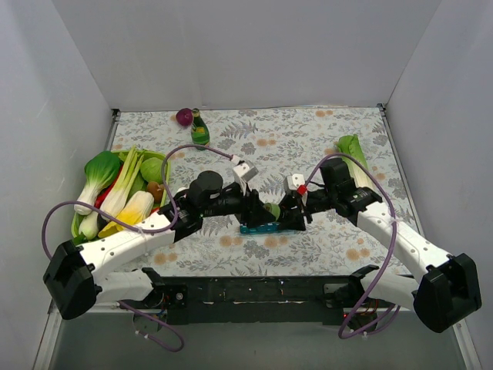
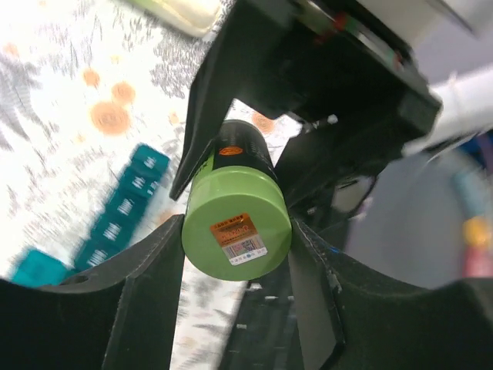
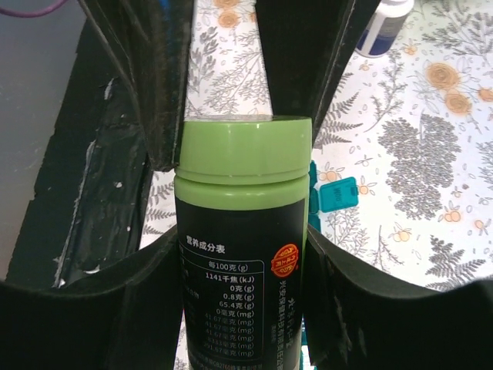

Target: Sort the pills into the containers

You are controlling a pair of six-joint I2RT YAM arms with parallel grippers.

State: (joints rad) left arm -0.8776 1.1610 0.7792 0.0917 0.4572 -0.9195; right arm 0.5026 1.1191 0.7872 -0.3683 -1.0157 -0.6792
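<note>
A black pill bottle (image 3: 243, 277) with a light green cap (image 2: 236, 223) is held in the air between both grippers, high above the teal pill organiser (image 1: 258, 228). My right gripper (image 3: 243, 239) is shut on the bottle's black body. My left gripper (image 2: 236, 235) is closed around the green cap from the opposite side. In the top view the two grippers, left (image 1: 258, 208) and right (image 1: 286, 210), meet at the bottle (image 1: 272, 210). The organiser lies on the floral cloth below in the left wrist view (image 2: 115, 223). One of its lids (image 3: 339, 193) stands open. No loose pills show.
A green basket (image 1: 166, 158) of vegetables sits at the left. A bok choy (image 1: 353, 154) lies at the right. A dark green bottle with a yellow label (image 1: 199, 129) and a purple onion (image 1: 184, 116) stand at the back. A small white bottle (image 3: 389, 27) is beyond the organiser.
</note>
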